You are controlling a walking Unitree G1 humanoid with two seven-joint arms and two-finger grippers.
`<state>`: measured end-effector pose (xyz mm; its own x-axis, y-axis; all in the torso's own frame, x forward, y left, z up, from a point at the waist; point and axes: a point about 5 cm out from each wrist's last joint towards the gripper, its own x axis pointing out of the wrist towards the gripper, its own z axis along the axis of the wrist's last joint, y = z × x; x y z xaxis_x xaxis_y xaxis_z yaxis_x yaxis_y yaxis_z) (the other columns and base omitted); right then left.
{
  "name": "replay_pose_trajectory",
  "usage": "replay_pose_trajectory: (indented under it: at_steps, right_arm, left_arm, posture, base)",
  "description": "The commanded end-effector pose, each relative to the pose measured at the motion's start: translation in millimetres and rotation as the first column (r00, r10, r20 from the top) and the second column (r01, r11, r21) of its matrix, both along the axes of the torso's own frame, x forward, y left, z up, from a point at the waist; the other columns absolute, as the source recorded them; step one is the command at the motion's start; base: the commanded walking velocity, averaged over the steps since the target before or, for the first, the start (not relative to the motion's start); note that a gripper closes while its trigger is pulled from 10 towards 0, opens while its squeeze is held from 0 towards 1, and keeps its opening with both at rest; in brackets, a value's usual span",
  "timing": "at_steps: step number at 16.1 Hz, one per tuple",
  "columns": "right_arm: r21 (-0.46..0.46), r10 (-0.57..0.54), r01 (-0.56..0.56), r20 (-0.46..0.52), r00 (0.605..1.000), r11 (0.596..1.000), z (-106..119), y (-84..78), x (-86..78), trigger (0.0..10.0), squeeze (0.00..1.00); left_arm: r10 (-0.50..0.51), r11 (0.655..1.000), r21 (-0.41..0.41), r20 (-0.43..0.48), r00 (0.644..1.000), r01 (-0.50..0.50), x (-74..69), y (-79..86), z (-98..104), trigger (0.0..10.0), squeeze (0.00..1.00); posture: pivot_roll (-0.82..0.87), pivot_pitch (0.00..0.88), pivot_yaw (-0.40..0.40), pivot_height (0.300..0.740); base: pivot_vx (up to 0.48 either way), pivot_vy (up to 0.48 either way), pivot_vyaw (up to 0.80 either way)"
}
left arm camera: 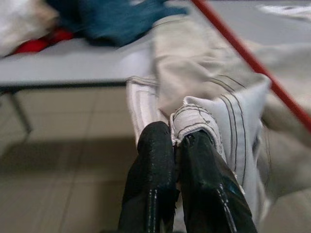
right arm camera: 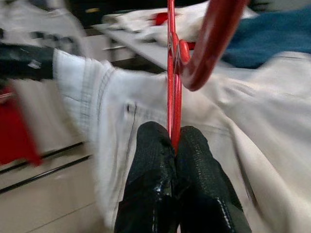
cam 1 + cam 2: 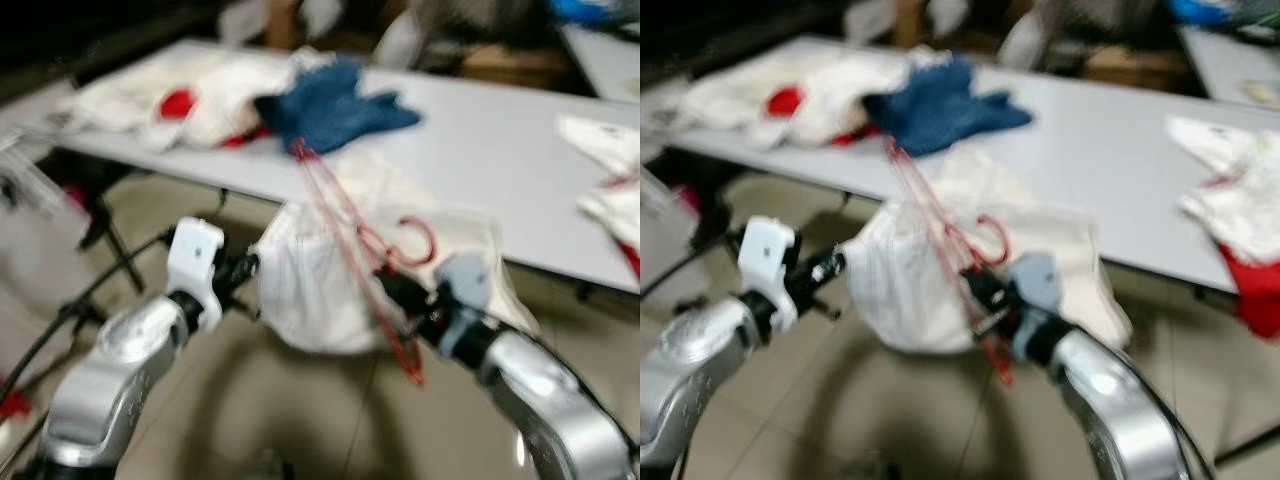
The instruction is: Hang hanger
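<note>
A red wire hanger (image 3: 350,250) slants from the table edge down past a cream-white garment (image 3: 320,280) that hangs off the grey table (image 3: 500,140). My right gripper (image 2: 174,143) is shut on the hanger's wire just below its hook (image 2: 214,43); it also appears in the head views (image 3: 395,285). My left gripper (image 1: 175,141) is shut on a stitched hem of the white garment (image 1: 218,121), at the garment's left side (image 3: 248,268). The hanger's top end reaches toward a blue garment (image 3: 335,105) on the table.
White and red clothes (image 3: 170,100) are piled at the table's left end, more white and red clothes (image 3: 1230,220) at its right. Black table legs (image 3: 110,230) stand at the left. Tiled floor (image 3: 300,400) lies below. A second table (image 3: 600,50) stands far right.
</note>
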<state>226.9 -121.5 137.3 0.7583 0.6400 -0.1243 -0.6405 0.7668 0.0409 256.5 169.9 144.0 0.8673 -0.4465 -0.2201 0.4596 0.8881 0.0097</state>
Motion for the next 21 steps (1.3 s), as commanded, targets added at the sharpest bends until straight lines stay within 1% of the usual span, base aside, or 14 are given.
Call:
replay_pose_trajectory:
  at_steps: [1, 4, 6, 8, 9, 10, 12, 13, 14, 15, 17, 18, 19, 21]
  right_arm:
    - [-0.011, 0.009, -0.009, 0.015, 1.000, 1.000, 4, -1.6, -0.2, 10.0, 0.00]
    - [-0.014, -0.005, 0.005, 0.004, 1.000, 1.000, -1, -2.8, 4.0, 10.0, 0.00]
    - [-0.027, -0.003, 0.003, -0.009, 1.000, 1.000, -3, 2.4, 3.7, 10.0, 0.00]
    - [-0.032, 0.001, -0.002, -0.021, 1.000, 0.999, -6, 0.8, 1.2, 10.0, 0.00]
    - [-0.058, -0.031, 0.028, -0.043, 0.999, 0.998, -13, -5.0, 1.7, 10.0, 0.00]
    - [-0.089, -0.089, 0.082, -0.085, 0.992, 0.993, -21, -11.1, 5.1, 10.0, 0.00]
    - [-0.116, -0.107, 0.094, -0.115, 0.988, 0.989, -27, -11.1, 9.8, 10.0, 0.00]
    - [-0.126, -0.103, 0.087, -0.127, 0.987, 0.988, -28, -9.5, 12.0, 10.0, 0.00]
    - [-0.163, -0.086, 0.063, -0.138, 0.987, 0.985, -30, -11.5, 11.5, 10.0, 0.00]
    - [-0.192, -0.109, 0.080, -0.145, 0.983, 0.978, -34, -18.3, 12.0, 10.0, 0.00]
    - [-0.207, -0.167, 0.133, -0.156, 0.974, 0.969, -37, -25.5, 17.0, 10.0, 0.00]
    - [-0.192, -0.181, 0.149, -0.163, 0.970, 0.970, -37, -25.6, 18.9, 10.0, 0.00]
    - [-0.183, -0.179, 0.147, -0.170, 0.969, 0.972, -36, -23.9, 20.7, 10.0, 0.00]
    - [-0.189, -0.101, 0.066, -0.181, 0.978, 0.980, -33, -19.6, 17.4, 10.0, 0.00]
  left_arm:
    - [0.013, 1.000, 0.012, 0.035, 0.999, -0.013, 1.2, 1.1, 6, 0.0, 0.00]
    - [-0.018, 1.000, 0.025, 0.037, 0.999, 0.017, 0.2, -3.8, 7, 0.0, 0.00]
    - [0.004, 0.999, 0.044, 0.038, 0.999, -0.005, 1.7, 3.3, 8, 0.0, 0.00]
    - [0.009, 0.999, 0.050, 0.028, 1.000, -0.010, 1.3, 4.0, 6, 0.0, 0.00]
    - [0.007, 0.997, 0.074, 0.005, 1.000, -0.007, 1.4, 3.8, 1, 0.0, 0.00]
    - [0.015, 0.994, 0.105, -0.032, 0.999, -0.011, 4.4, 5.6, -3, 0.0, 0.00]
    - [0.044, 0.986, 0.163, -0.058, 0.997, -0.034, 12.3, 14.2, -9, 0.0, 0.00]
    - [0.087, 0.980, 0.185, -0.069, 0.994, -0.073, 18.8, 22.5, -10, 0.0, 0.00]
    - [0.141, 0.969, 0.214, -0.078, 0.987, -0.121, 26.1, 31.9, -12, 0.0, 0.00]
    - [0.154, 0.964, 0.231, -0.079, 0.985, -0.133, 30.3, 34.9, -12, 0.0, 0.00]
    - [0.176, 0.961, 0.232, -0.086, 0.981, -0.152, 37.4, 38.3, -12, 0.0, 0.00]
    - [0.187, 0.959, 0.231, -0.094, 0.978, -0.162, 40.1, 40.0, -13, 0.0, 0.00]
    - [0.210, 0.957, 0.227, -0.107, 0.972, -0.182, 44.7, 42.7, -14, 0.0, 0.00]
    - [0.263, 0.958, 0.159, -0.146, 0.954, -0.240, 55.8, 43.3, -17, 0.0, 0.00]
  posture:
    - [-0.03, 0.000, 0.029, 0.705]
    - [-0.02, 0.000, 0.034, 0.705]
    - [-0.02, 0.000, 0.024, 0.705]
    - [-0.02, 0.000, 0.026, 0.705]
    - [-0.02, 0.000, 0.039, 0.705]
    - [-0.01, 0.000, 0.043, 0.705]
    - [-0.02, 0.000, 0.039, 0.705]
    - [-0.02, 0.000, 0.043, 0.705]
    - [-0.02, 0.000, 0.054, 0.705]
    - [-0.02, 0.000, 0.059, 0.705]
    - [-0.02, 0.000, 0.058, 0.705]
    - [-0.02, 0.000, 0.055, 0.705]
    - [-0.03, 0.000, 0.062, 0.705]
    - [-0.03, 0.000, 0.065, 0.705]
  base:
    - [0.000, 0.000, 0.80]
    - [0.000, 0.000, 0.80]
    - [0.000, 0.000, 0.80]
    - [0.000, 0.000, 0.80]
    - [0.000, 0.000, 0.80]
    - [0.000, 0.000, 0.80]
    - [0.000, 0.000, 0.80]
    - [0.000, 0.000, 0.80]
    - [0.000, 0.000, 0.00]
    - [0.000, 0.000, 0.00]
    - [0.000, 0.000, 0.00]
    - [0.000, 0.000, 0.00]
    - [0.000, 0.000, 0.00]
    - [0.000, 0.000, 0.00]
